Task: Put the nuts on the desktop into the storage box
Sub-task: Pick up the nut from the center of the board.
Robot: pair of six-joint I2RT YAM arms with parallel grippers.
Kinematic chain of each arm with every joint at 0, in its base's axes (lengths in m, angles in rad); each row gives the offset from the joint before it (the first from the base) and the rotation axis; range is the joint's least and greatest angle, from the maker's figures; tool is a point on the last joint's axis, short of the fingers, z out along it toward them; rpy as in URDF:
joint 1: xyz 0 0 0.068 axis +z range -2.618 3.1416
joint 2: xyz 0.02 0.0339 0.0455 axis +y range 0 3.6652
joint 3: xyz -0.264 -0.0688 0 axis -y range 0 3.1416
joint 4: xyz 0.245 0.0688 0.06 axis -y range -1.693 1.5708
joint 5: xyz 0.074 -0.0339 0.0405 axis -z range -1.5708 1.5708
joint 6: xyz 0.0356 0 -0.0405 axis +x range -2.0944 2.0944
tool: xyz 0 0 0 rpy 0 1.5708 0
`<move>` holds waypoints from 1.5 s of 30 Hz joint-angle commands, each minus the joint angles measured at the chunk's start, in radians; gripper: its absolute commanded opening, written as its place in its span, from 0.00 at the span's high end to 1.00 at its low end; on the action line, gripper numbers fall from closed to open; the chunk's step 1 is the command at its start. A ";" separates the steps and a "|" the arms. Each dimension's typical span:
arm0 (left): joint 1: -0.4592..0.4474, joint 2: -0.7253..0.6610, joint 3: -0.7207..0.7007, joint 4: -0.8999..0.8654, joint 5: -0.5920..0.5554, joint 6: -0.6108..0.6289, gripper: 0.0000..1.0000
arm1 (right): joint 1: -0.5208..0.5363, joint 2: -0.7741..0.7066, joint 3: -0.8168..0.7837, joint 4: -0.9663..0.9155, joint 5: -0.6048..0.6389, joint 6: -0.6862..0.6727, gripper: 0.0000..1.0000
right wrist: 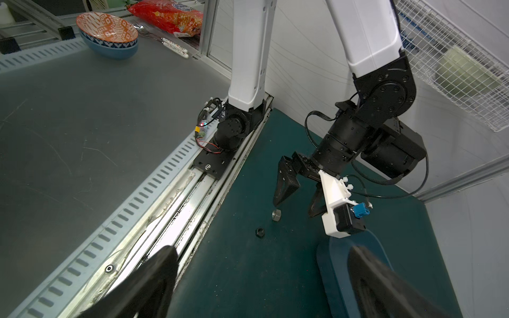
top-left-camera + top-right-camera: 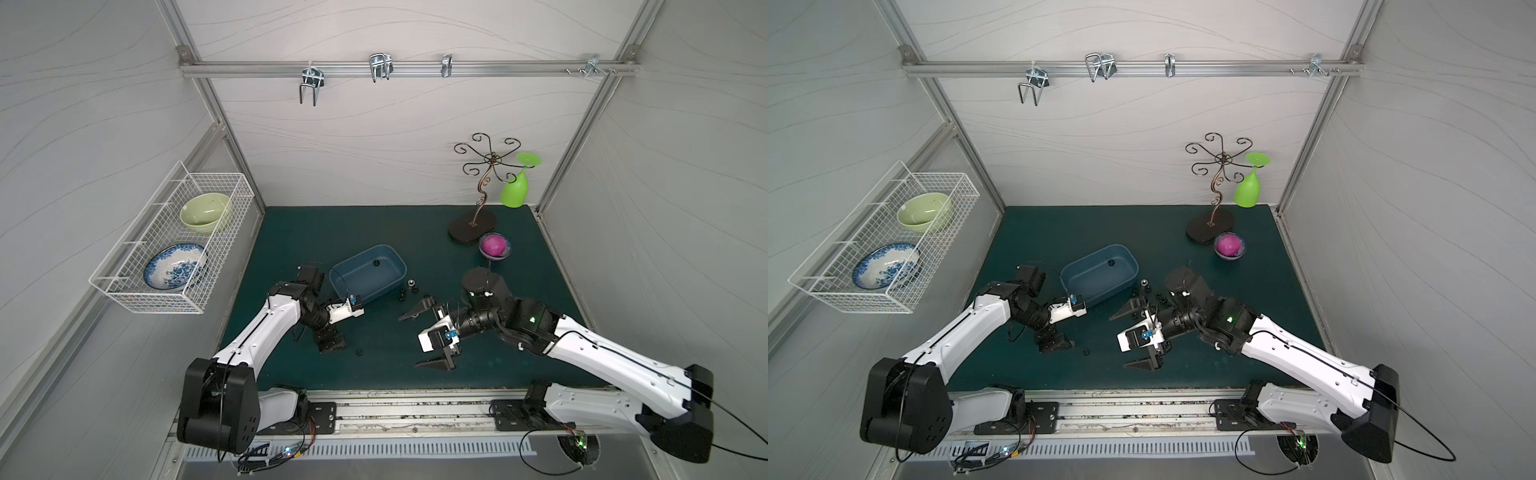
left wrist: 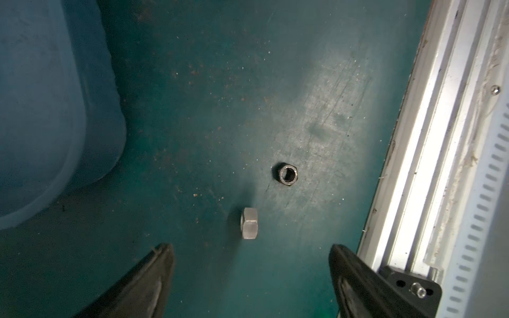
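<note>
Hovering low near the desktop's (image 2: 291,232) front edge, left gripper (image 3: 251,249) stood wide open and empty, with a silver nut (image 3: 249,227) just off its tips and a black nut (image 3: 286,175) beside that. Right gripper (image 2: 409,341) also gaped wide, holding nothing. Storage box (image 2: 357,279) sat mid-desk, left of centre, one nut (image 2: 376,262) inside and loose nuts (image 2: 402,296) off its right end.
</note>
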 commanded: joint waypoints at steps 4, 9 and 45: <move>-0.030 0.038 -0.036 0.073 -0.055 0.027 0.09 | 0.009 -0.028 -0.024 -0.024 0.023 -0.025 0.01; -0.058 0.075 -0.056 0.110 -0.104 -0.011 0.14 | 0.010 -0.018 -0.030 -0.009 0.044 -0.027 0.01; -0.105 0.159 -0.079 0.200 -0.131 -0.090 0.87 | 0.027 -0.047 -0.073 0.119 0.191 0.091 0.01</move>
